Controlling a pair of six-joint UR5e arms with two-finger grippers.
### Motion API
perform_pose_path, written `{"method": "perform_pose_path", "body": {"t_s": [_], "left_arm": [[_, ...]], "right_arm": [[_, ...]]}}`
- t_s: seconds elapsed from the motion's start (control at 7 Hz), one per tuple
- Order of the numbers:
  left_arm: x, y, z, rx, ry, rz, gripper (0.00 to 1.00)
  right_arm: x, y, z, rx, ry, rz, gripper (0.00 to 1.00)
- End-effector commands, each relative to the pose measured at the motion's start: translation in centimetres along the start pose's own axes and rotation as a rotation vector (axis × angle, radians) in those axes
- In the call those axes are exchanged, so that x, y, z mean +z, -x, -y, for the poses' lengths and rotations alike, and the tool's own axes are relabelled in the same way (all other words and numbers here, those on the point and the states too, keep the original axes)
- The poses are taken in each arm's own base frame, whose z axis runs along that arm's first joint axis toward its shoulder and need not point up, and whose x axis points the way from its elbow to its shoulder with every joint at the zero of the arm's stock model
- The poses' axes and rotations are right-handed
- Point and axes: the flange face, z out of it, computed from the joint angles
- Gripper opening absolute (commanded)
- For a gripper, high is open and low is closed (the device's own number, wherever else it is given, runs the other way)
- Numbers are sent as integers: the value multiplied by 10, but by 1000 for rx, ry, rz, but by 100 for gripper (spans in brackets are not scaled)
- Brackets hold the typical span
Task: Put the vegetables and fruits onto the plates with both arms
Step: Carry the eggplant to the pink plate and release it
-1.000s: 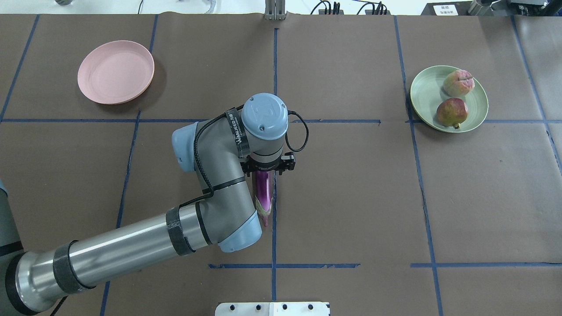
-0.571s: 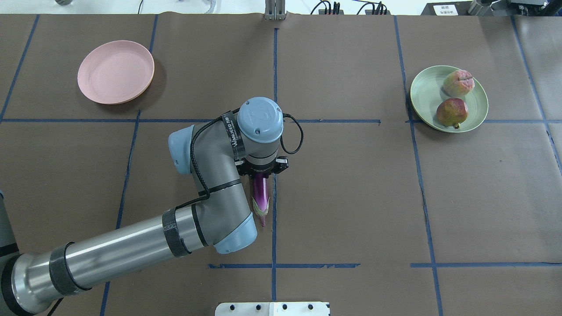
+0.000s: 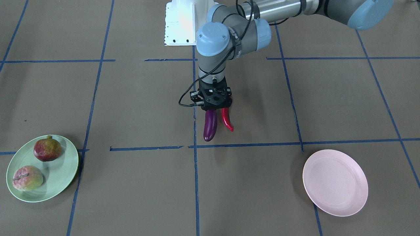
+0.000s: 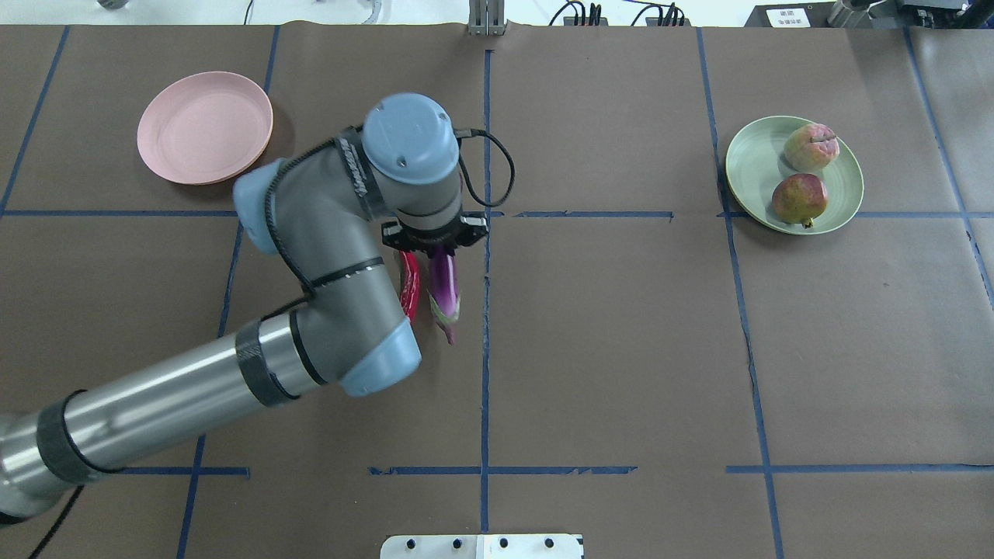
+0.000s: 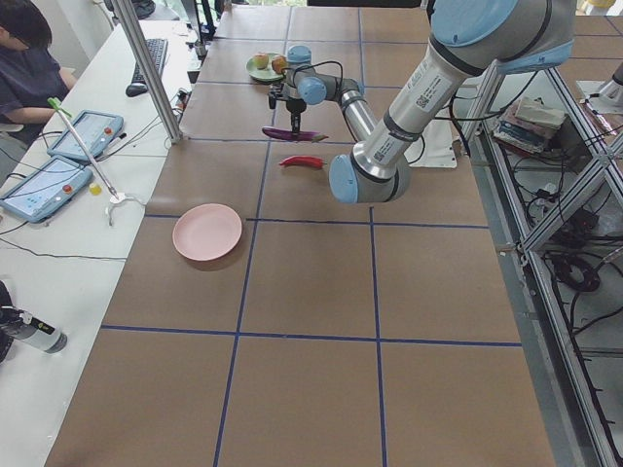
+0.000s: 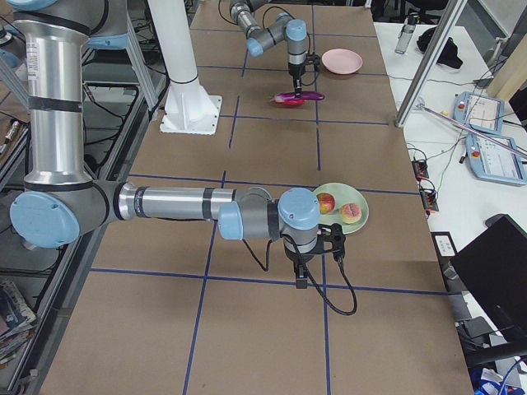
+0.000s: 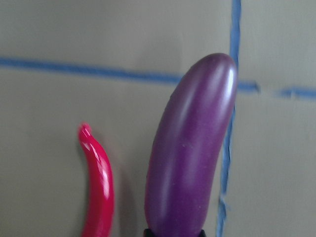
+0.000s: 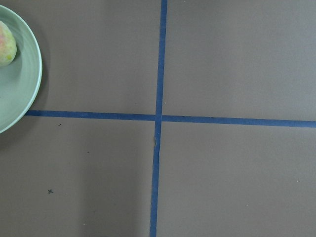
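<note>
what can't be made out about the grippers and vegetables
- Left gripper: fingers on the long glossy purple eggplant hidden by its own body, front-facing view; cut off at the wrist view's bottom edge.
- Curved shiny red chili pepper: stem end behind that gripper, front-facing view.
- Right gripper: only in exterior right view, open or shut unclear.

Glossy produce on a matt, paper-covered bench
The eggplant [image 7: 192,153] and chili pepper [image 7: 98,182] are smooth and shiny, with bright highlights, while the fruits on the green plate look duller. The pink plate [image 3: 334,182] and green plate [image 3: 67,177] look like matt plastic. The bench [image 3: 137,105] is covered in matt brown paper with blue tape [image 3: 147,148]. The left arm [image 4: 155,411] is brushed metal with smooth light-blue caps [image 4: 408,140].
</note>
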Motion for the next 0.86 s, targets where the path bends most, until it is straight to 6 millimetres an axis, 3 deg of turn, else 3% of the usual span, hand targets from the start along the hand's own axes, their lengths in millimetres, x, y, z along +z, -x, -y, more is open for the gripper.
{"method": "perform_pose_path", "body": {"t_s": [0.0,0.14,0.29,0.43,0.57,0.71], "left_arm": [[-30,138,121,107,0,37,0],[-4,209,185,144,36,126,0],[40,250,215,154,32,139,0],[79,279,229,158,14,125,0],[93,291,232,153,18,135,5],[95,293,232,158,22,138,73]], "right_arm": [[1,-1,-1,6,3,1,100],[2,-1,-1,4,4,1,100],[3,-3,-6,8,7,2,100],[5,-4,-8,9,11,2,100],[4,-3,-8,7,10,4,100],[5,-4,-8,7,12,4,100]]}}
